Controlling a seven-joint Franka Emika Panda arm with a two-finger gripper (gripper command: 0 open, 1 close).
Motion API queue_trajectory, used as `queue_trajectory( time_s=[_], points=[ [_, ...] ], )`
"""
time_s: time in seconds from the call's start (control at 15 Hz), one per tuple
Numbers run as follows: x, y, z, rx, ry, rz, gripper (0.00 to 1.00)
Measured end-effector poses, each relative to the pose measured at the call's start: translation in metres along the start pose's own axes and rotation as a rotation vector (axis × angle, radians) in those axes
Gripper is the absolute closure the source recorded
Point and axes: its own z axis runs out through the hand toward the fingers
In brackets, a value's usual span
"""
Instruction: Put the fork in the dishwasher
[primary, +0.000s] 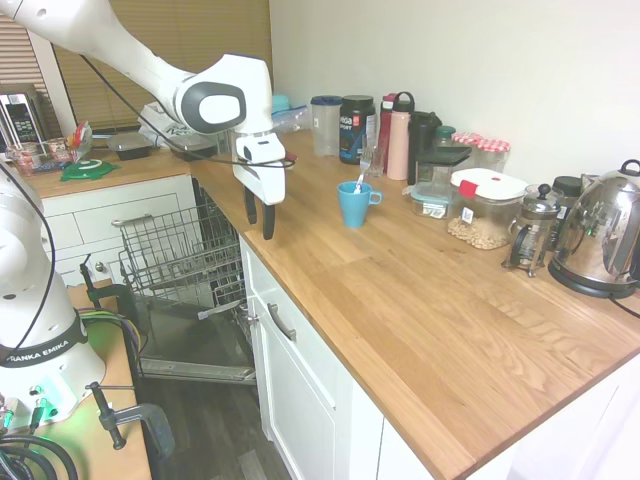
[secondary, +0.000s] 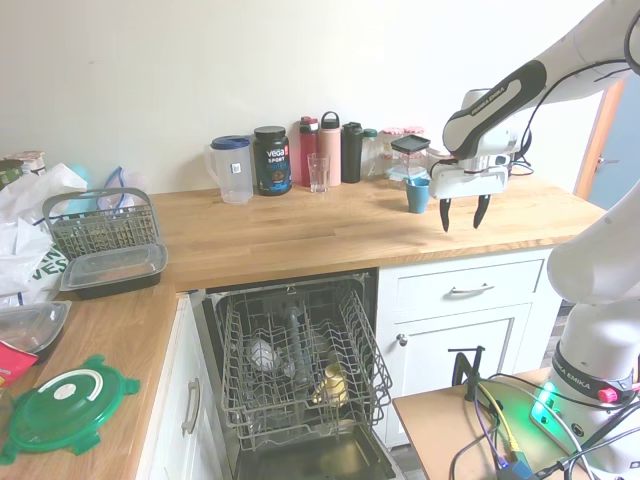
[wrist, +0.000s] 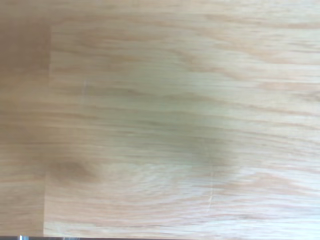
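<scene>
The fork (primary: 361, 181) stands tines-up inside the blue mug (primary: 354, 205) on the oak tabletop (primary: 440, 300), at about two o'clock from my pincer (primary: 259, 214). The pincer hangs open and empty above bare wood. The dishwasher (secondary: 300, 370) waits with its rack out. I judge a careless pinch could tip the mug, since the slim handle leans on its rim.

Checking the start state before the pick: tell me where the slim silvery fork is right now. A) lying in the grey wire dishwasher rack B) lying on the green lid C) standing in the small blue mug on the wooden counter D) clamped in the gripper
C: the fork stands in the blue mug, while the open gripper hangs empty above the counter.
</scene>
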Motion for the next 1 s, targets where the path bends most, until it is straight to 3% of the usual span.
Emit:
queue_trajectory(
  time_s=[0.2,0.67,0.87,1.0],
  points=[
    [0.002,-0.001,-0.002,0.006,0.006,0.011,0.0],
    [0.042,-0.043,-0.105,0.213,0.17,0.062,0.0],
    [0.071,-0.08,-0.126,0.266,0.207,0.087,0.0],
    [0.089,-0.111,-0.128,0.27,0.228,0.097,0.0]
  ],
)
